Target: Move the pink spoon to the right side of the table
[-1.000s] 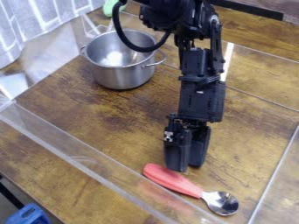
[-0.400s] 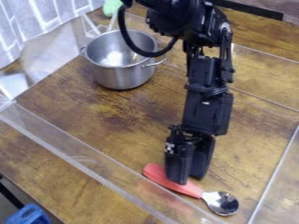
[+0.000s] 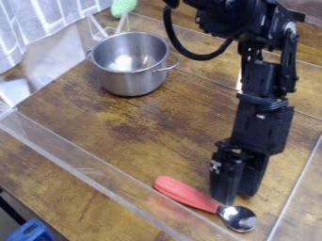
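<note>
Pink spoon (image 3: 187,193) beneath the fingers (image 3: 224,195)

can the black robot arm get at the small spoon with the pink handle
Probably yes: the black gripper hovers right over the pink-handled spoon, with nothing visible between them.

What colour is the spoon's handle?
The handle is salmon-pink, plain to see in the camera view.

Metal pot (image 3: 131,64) near white cloth (image 3: 45,30)
</note>
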Controlling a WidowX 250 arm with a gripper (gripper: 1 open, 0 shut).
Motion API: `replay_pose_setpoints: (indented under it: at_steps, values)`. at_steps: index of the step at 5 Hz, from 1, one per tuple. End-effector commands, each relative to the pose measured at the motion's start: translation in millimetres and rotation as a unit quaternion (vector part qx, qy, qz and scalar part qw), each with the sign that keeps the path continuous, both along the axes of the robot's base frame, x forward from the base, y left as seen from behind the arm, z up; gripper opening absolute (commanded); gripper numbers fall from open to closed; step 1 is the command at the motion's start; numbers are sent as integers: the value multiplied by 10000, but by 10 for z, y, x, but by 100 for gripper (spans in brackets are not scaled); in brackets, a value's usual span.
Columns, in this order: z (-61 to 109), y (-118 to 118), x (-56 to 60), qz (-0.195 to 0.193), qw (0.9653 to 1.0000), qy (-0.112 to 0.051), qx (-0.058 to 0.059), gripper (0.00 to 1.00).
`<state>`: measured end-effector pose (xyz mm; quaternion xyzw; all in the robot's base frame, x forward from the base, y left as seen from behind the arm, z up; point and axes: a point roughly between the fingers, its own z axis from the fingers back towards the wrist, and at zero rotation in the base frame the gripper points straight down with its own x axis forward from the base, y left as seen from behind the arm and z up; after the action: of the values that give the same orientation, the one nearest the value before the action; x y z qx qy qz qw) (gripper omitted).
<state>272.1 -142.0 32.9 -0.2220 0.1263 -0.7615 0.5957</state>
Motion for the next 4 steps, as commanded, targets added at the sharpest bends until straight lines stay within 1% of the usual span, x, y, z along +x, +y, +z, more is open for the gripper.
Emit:
replay_pose_setpoints:
  at_steps: [1, 3, 4]
  values:
    - [29, -15, 97, -116, 9995, -262, -122, 0]
    - [-76, 23, 29, 140, 9993, -300, -197, 0]
    - [-104, 108, 107, 568, 9976, -321, -214, 0]
